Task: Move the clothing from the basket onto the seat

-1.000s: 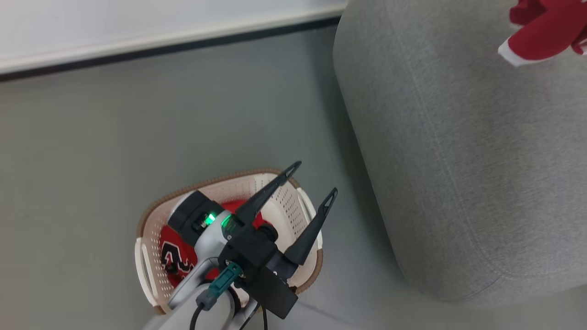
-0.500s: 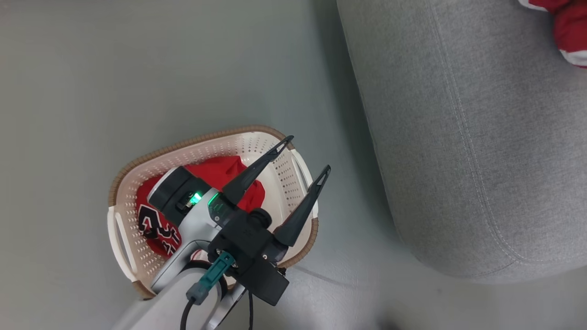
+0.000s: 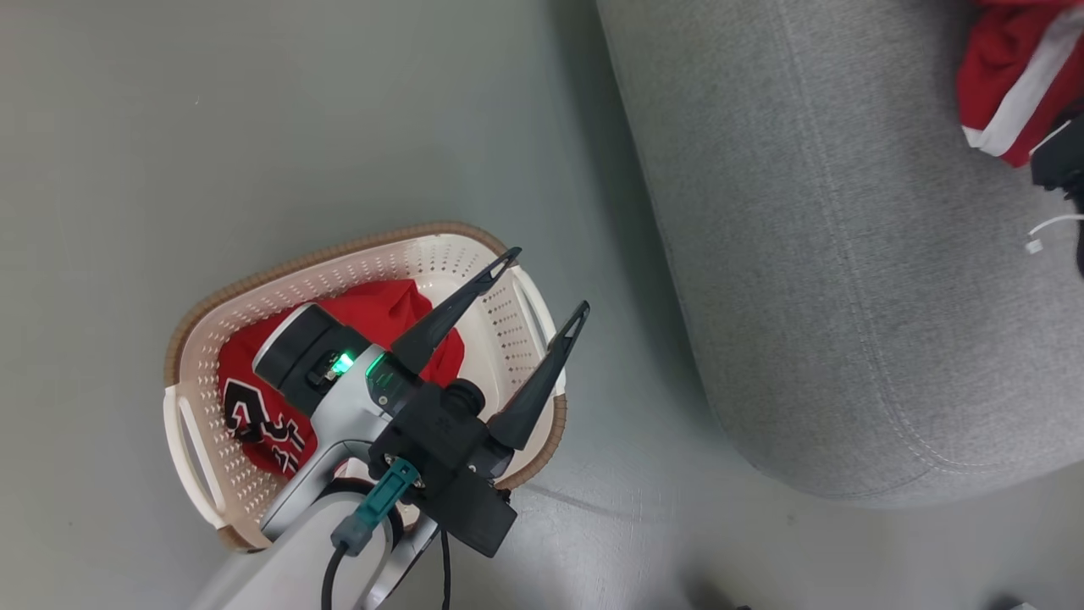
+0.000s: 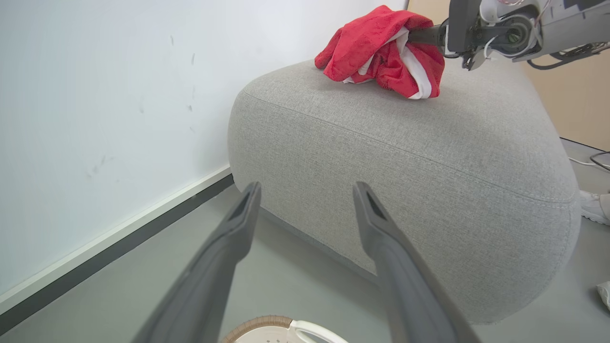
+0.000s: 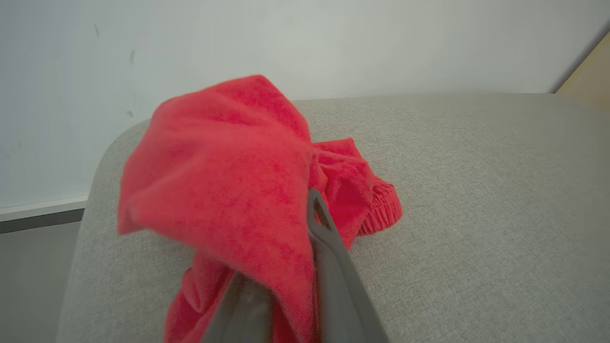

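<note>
The cream basket (image 3: 339,254) stands on the floor with a red garment (image 3: 373,305) in it, its black-and-white print (image 3: 254,419) at the left. My left gripper (image 3: 544,280) hovers over the basket's right side, open and empty, and its fingers (image 4: 238,238) point toward the grey seat (image 4: 405,157). A second piece of red clothing (image 4: 381,52) with white stripes lies bunched on top of the seat (image 3: 847,254). My right gripper (image 5: 305,209) is opening on it, with cloth draped over one finger and between the two.
A white wall with a dark baseboard (image 4: 119,238) runs behind the seat. Grey floor (image 3: 254,127) surrounds the basket. A wooden panel (image 4: 572,95) stands behind the seat on the right. A pale shoe (image 4: 593,207) and a cable (image 4: 600,159) lie on the floor by the seat's right end.
The head camera has shifted, so the wall has left its view. The red garment and my dark right gripper now show lower at the right edge. The left gripper stays open over the basket.
</note>
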You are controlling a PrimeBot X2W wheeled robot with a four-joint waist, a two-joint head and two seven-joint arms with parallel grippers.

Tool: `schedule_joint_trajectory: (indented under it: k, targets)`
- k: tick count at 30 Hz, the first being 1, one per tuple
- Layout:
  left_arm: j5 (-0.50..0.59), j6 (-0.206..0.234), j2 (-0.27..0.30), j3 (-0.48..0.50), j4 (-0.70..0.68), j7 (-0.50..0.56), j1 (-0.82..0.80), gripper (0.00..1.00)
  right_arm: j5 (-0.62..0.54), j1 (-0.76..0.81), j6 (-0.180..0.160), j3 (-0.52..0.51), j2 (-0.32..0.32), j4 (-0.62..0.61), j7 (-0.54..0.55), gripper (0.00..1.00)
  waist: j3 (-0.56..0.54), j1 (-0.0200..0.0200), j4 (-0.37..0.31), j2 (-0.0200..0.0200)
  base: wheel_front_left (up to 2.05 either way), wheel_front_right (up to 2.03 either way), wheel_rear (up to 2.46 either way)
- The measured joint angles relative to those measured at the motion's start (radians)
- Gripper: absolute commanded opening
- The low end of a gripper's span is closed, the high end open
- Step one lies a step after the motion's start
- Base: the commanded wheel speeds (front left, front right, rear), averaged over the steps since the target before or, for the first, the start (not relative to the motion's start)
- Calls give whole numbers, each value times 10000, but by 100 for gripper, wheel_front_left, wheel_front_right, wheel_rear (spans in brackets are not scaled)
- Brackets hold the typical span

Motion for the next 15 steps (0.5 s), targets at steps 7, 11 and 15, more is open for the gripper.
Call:
schedule_joint_trajectory:
  k: [7, 11, 15]
  targets:
    - [-17, 13, 4, 21, 221, -27, 16, 100, -98, 414, 140, 159, 167, 148, -92, 100, -278, 0, -149, 0, 0, 0, 0]
    - [-50, 86, -31, 35, 412, -148, 37, 100, -205, 975, 230, 301, 226, 178, -94, 100, -582, -1, -226, -1, 0, 0, 0]
    - [-184, 105, -82, 115, 612, -301, 233, 100, -272, 1705, 261, 410, 357, 42, -96, 100, -968, -2, -276, -1, 0, 0, 0]
